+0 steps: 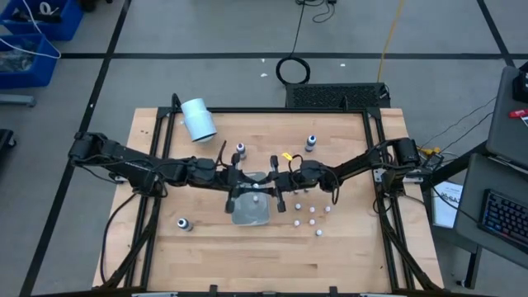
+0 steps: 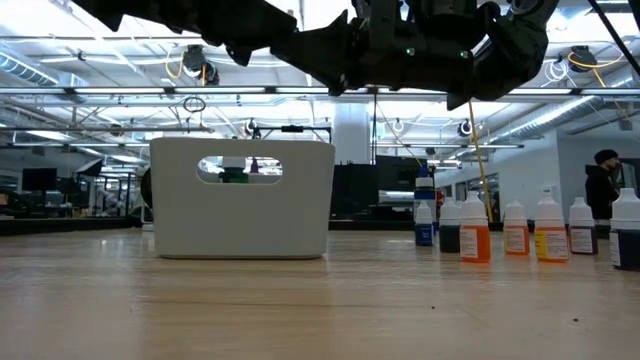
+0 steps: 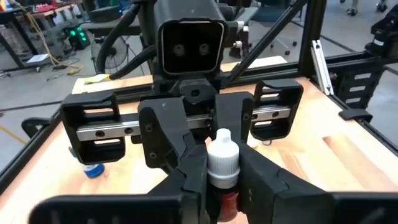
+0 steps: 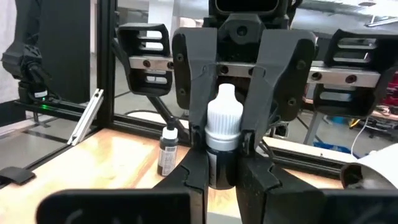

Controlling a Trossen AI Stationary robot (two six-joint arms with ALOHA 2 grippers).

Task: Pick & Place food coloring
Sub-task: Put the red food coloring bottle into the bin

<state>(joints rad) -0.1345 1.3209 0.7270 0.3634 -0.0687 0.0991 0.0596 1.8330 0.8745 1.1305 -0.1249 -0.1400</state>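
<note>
Left gripper clamps a white-capped food coloring bottle, its red lower part half hidden between the dark fingers. Facing it, right gripper clamps another bottle, its dark body mostly hidden. Both hang above the wooden desk.

I see a white cylinder lying on its side near the wooden table's far left corner, and a white bin mid-table.

Wooden table carrying a white bin at centre; a white cylinder lying beyond it; small food coloring bottles standing scattered around the bin.
</note>
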